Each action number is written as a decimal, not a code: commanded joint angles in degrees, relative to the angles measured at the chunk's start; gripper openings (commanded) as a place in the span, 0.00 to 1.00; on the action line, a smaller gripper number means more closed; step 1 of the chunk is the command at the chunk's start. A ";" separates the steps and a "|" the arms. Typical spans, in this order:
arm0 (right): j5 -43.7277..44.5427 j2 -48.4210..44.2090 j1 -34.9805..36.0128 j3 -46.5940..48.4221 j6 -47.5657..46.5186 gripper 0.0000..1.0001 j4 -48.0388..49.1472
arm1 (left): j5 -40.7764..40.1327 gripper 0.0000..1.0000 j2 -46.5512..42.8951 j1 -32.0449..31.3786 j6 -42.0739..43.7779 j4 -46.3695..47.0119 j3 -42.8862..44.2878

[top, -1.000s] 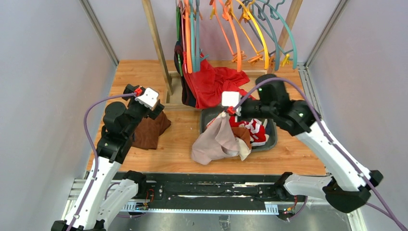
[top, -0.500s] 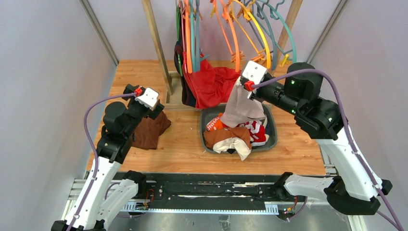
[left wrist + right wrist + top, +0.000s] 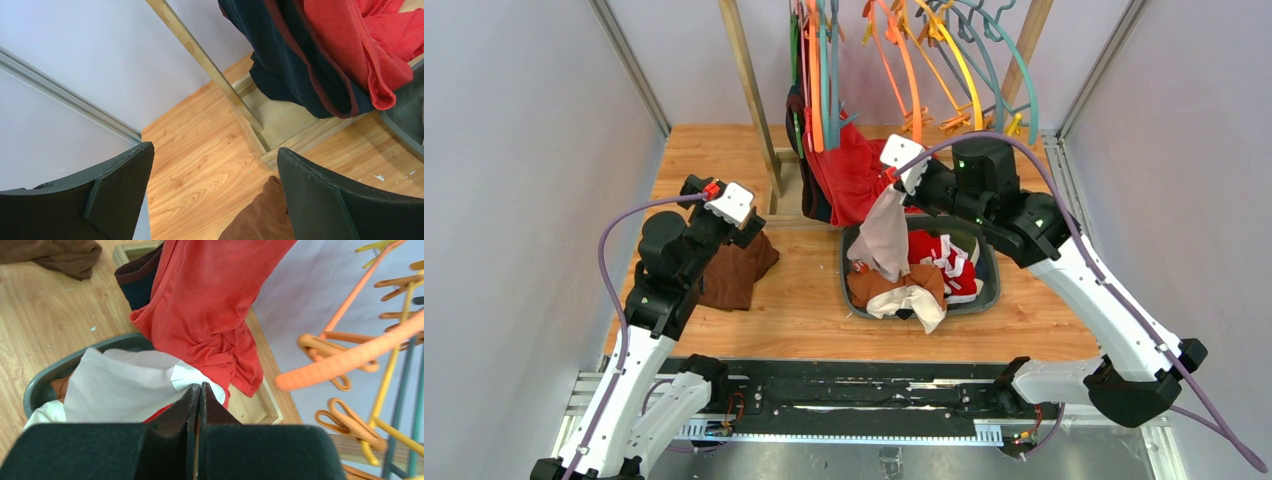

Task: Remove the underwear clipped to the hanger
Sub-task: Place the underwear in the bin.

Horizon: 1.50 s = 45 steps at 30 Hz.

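One limp, softly creased pale beige brief [image 3: 882, 240] in the right gripper [image 3: 893, 184]

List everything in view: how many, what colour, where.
Beige briefs: one, pale, held over the bin.
Red briefs: one, red-and-white, in bin.
Brown briefs: one, white waistband, in bin.
Bin: one, grey, mid-table.
Red cloth: one, red, hung on rack.
Dark cloth: one, dark navy, behind red cloth.
Brown cloth: one, brown, table's left.
Hangers: several, orange, yellow, teal, on rack.
Rack: one, wooden, at back.
Table: one, wooden.
Left hand: one, black, open, near brown cloth.
Right hand: one, black, shut on beige briefs.
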 commanded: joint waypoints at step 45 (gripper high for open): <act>-11.86 26.15 -1.08 -22.80 6.34 0.27 4.83 | -0.39 0.98 -1.76 0.46 0.91 2.61 -1.15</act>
